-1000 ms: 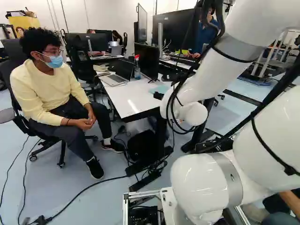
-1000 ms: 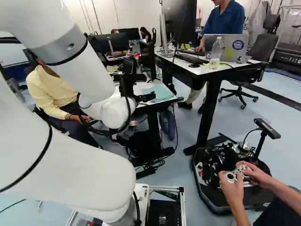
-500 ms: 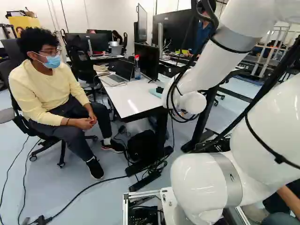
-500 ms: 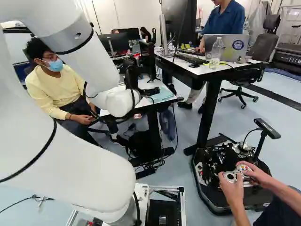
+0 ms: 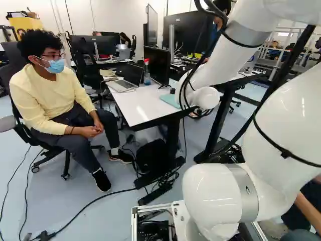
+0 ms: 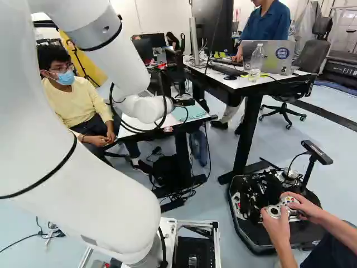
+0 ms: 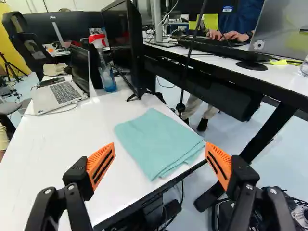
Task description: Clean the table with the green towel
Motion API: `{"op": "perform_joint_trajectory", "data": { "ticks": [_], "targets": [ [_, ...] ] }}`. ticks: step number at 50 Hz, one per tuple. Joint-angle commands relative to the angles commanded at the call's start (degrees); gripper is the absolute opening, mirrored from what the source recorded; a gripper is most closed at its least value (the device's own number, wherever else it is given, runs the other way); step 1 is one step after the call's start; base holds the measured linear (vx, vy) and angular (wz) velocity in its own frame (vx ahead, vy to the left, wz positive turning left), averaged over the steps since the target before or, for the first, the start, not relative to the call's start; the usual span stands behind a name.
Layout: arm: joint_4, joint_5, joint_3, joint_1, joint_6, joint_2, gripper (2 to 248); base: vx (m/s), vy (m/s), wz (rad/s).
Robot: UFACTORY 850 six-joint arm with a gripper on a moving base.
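Green towel (image 7: pixel 156 139) lies by table edge (image 7: pixel 137 198), seemingly clear of spread gripper (image 6: pixel 188 102)

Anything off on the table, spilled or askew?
No spill or damage visible. Minor: green towel sits askew to the table, its folded layers not lined up, one corner right at the table's corner. Spray bottle is upright.

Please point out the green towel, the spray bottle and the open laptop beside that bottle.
Green towel (image 7: pixel 156 139): wrist view, middle of its top layer.
Spray bottle (image 7: pixel 109 83): wrist view, lower body.
Open laptop (image 7: pixel 64 92): wrist view, keyboard.
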Motion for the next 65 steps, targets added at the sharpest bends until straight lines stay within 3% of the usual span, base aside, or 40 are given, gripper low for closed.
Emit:
{"op": "perform_joint_trajectory", "data": {
  "ticks": [26, 65],
  "targets": [
    [0.00, -6.35, -8.09, 0.28, 0.00, -4.76, 247, 0.000, 0.000, 0.000],
    [0.00, -15.10, -20.11, 0.63, 0.00, -15.86, 247, 0.000, 0.000, 0.000]
  ]
}}
